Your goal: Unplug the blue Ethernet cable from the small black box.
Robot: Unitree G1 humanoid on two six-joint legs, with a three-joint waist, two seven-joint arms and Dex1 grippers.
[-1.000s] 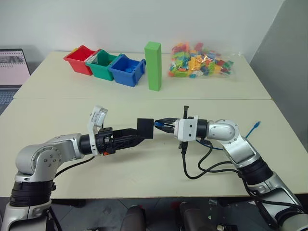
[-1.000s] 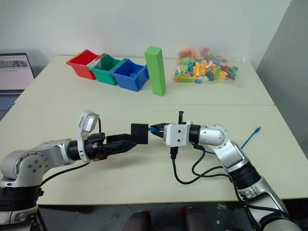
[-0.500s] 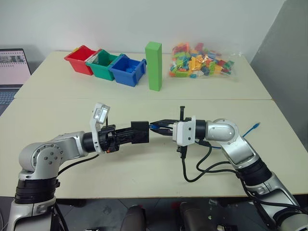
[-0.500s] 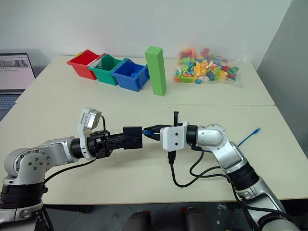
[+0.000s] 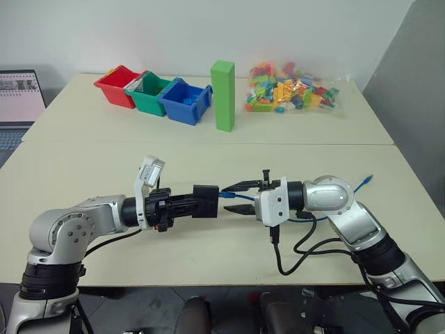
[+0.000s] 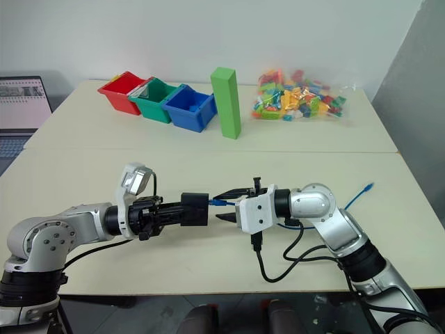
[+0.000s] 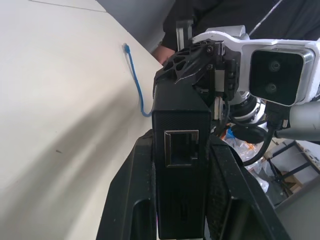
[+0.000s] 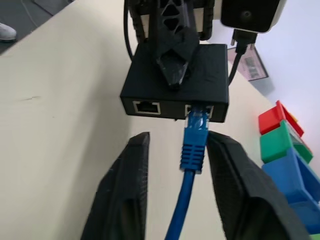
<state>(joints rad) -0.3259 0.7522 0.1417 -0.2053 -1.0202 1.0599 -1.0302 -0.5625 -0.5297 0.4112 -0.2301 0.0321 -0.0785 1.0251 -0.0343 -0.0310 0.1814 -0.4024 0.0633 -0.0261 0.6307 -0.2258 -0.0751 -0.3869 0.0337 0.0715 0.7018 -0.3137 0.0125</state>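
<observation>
Cable point(image 8: 194, 150), bright blue, has its plug seated in one port of the black box point(image 8: 175, 80), as the right wrist view shows; a second port beside it stands empty. Left gripper point(image 5: 198, 202) points level toward the robot's right with its jaws shut on the box, one finger on each flat face, holding it above the bench point(image 5: 208, 240). Right gripper point(image 5: 235, 197) faces it from the other side, jaws parted, one finger on either side of the plug's boot and neither pressing it. From there the cable runs back past the right arm, and its far end with a small plug point(image 5: 372, 179) lies on the bench near the right edge. Farther back stand a red bin point(image 5: 115, 85), a green bin point(image 5: 146, 92) and a blue bin point(image 5: 183, 101) in a row, a tall green block point(image 5: 222, 95) upright beside them, and a bag of coloured bricks point(image 5: 288, 88). A laptop point(image 5: 17, 97) sits at the far left
</observation>
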